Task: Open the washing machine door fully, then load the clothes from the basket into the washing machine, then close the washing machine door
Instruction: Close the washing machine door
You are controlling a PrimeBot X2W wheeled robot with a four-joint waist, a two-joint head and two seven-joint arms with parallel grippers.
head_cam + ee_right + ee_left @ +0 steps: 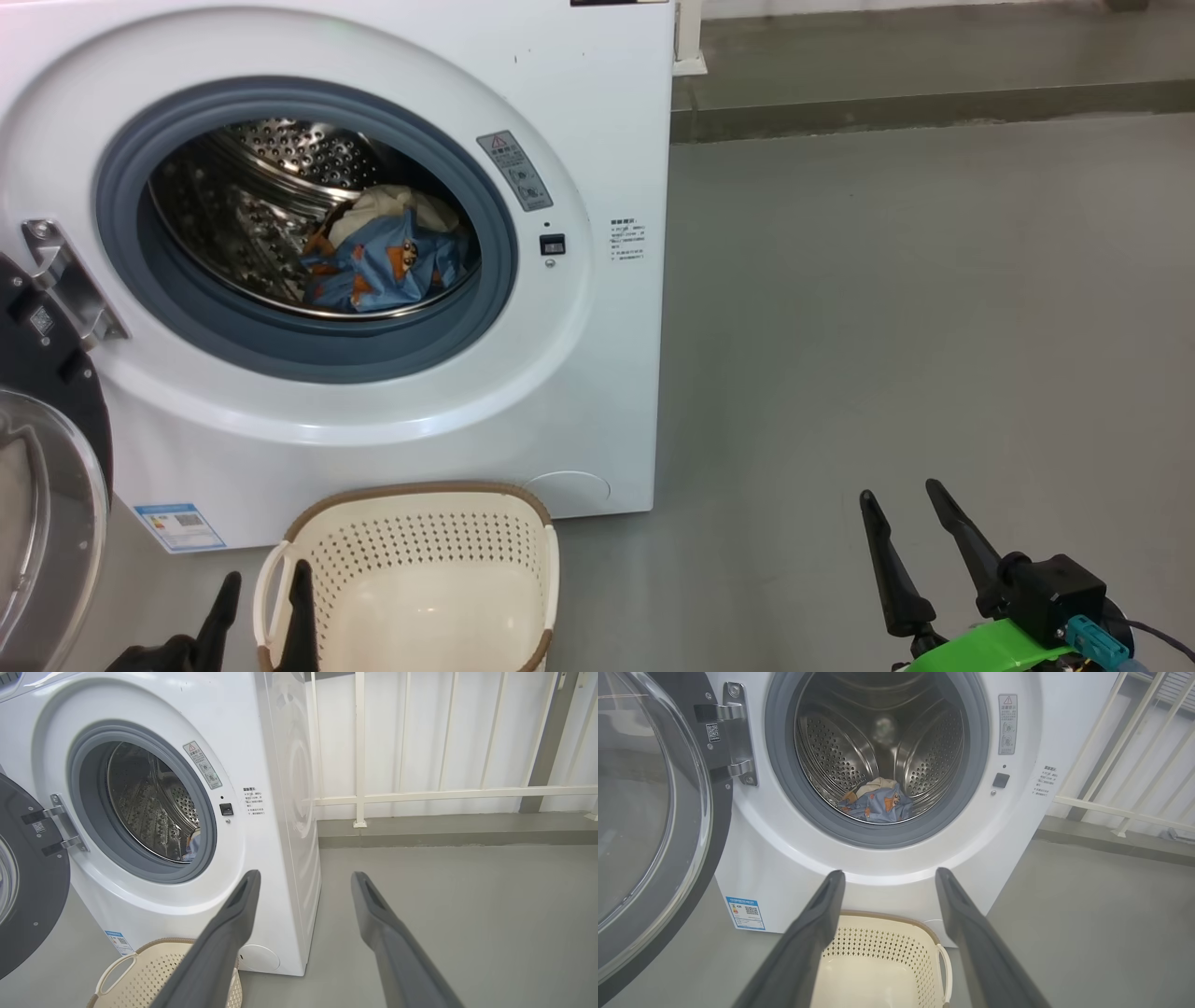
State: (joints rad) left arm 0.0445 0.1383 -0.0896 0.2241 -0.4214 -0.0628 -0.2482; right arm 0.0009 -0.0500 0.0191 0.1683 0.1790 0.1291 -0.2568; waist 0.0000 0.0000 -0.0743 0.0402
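Head view: the washing machine stands on the grey floor with the washing machine door swung wide on its left hinge. The clothes, blue and cream with orange prints, lie at the bottom of the drum. The basket stands on the floor against the machine's front, below the opening, and I see its bare pale floor.

The left gripper is at the basket's left handle with its fingers spread, holding nothing; I cannot tell whether it touches. The right gripper is well apart over the floor, also spread and holding nothing.

The left wrist view looks straight into the drum. The right wrist view adds the machine's side panel and a white railing, and shows the clothes as a sliver.

Labels: a blue energy label with a QR code at the front's lower left corner, a warning sticker with a red triangle, and a QR tag by the hinge. The text is too small to read.
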